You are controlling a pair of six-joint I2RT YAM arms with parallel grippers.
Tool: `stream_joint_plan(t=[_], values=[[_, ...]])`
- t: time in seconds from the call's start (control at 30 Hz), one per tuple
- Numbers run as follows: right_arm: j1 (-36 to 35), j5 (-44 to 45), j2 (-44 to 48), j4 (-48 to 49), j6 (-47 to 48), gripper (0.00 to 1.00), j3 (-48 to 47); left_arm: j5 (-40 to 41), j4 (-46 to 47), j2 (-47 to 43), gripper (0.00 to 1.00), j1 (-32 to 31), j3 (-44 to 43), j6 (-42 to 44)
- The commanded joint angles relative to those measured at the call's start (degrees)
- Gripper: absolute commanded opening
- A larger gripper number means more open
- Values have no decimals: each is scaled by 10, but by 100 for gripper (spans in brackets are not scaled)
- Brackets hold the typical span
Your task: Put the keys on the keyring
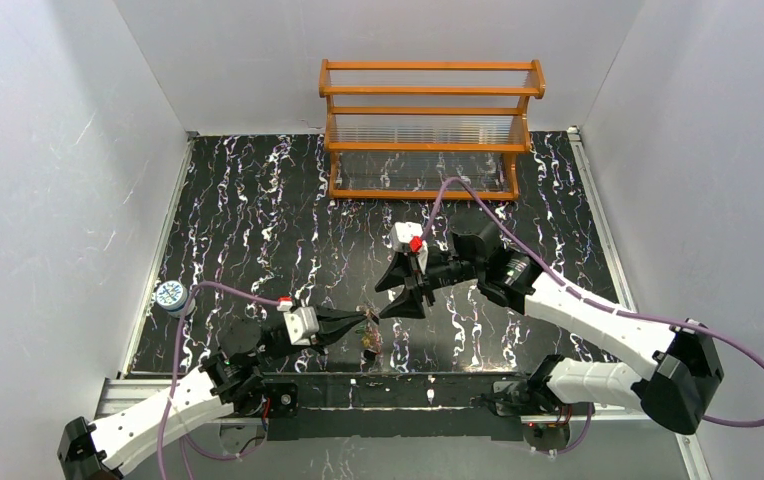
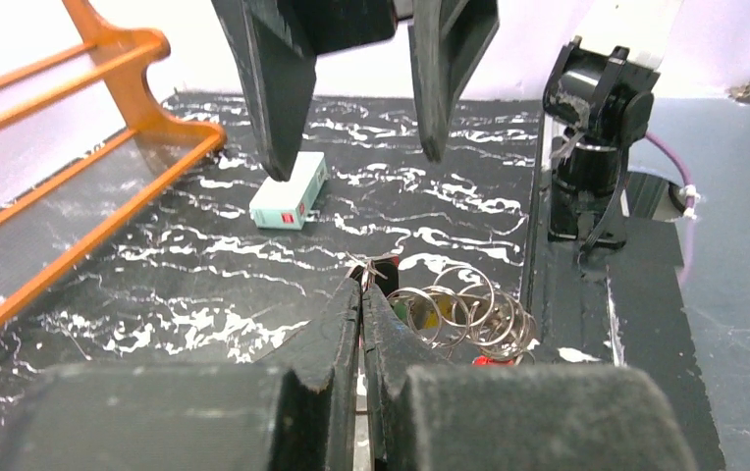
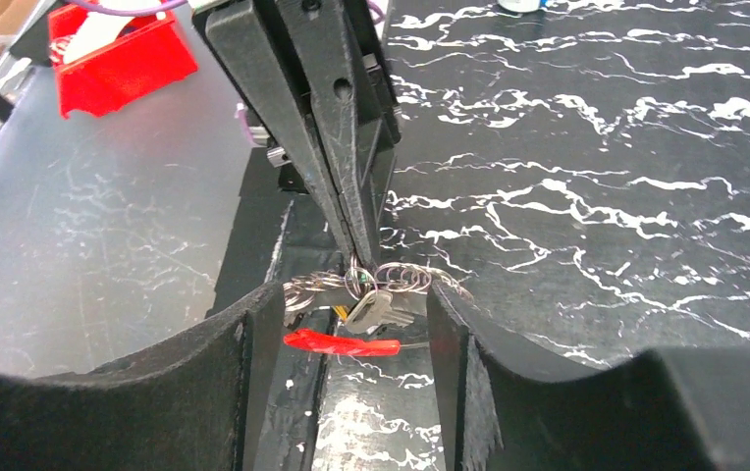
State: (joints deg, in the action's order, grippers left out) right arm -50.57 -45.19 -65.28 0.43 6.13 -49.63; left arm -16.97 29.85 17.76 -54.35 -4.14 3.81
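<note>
The left gripper reaches in high over the near edge of the black marbled table. Its jaws are pressed together with only a hairline between them, and at the very tip they pinch one thin loop from a tangle of wire rings. Everything else is placed from that tip

The rest of the rings hang from it in a bunch, clear of the table and overlapping one another. The keys hang just under and beside the tip, caught up among the rings. The right wrist view shows one bare metal blade, and the left wrist view shows a green and a yellow head through the loops. How many keys there are cannot be told. The keyring shows only as a red strip hanging in the air, just beside the keys and close to the tip. Whether any key is threaded on it cannot be made out

The right gripper hangs just above and beyond the tip, its jaws spread wide with one finger to each side of the bunch, gripping nothing. The white block with a red mark farther beyond the tip is part of the right gripper's wrist. A wooden rack stands farther still, at the table's far end
</note>
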Motion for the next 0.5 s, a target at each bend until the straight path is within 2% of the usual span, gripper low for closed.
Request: stream_joint_plan(t=[0.0, 0.07, 0.27, 0.47], values=[[2, -67, -12, 41, -2, 61, 8, -28, 75, -5, 0, -1, 1, -6], [2, -72, -16, 46, 0, 57, 7, -38, 75, 2, 0, -2, -2, -7], [2, -74, -33, 56, 3, 55, 7, -60, 80, 39, 0, -2, -12, -8], [2, -86, -52, 52, 11, 46, 13, -68, 91, 54, 0, -1, -16, -7]])
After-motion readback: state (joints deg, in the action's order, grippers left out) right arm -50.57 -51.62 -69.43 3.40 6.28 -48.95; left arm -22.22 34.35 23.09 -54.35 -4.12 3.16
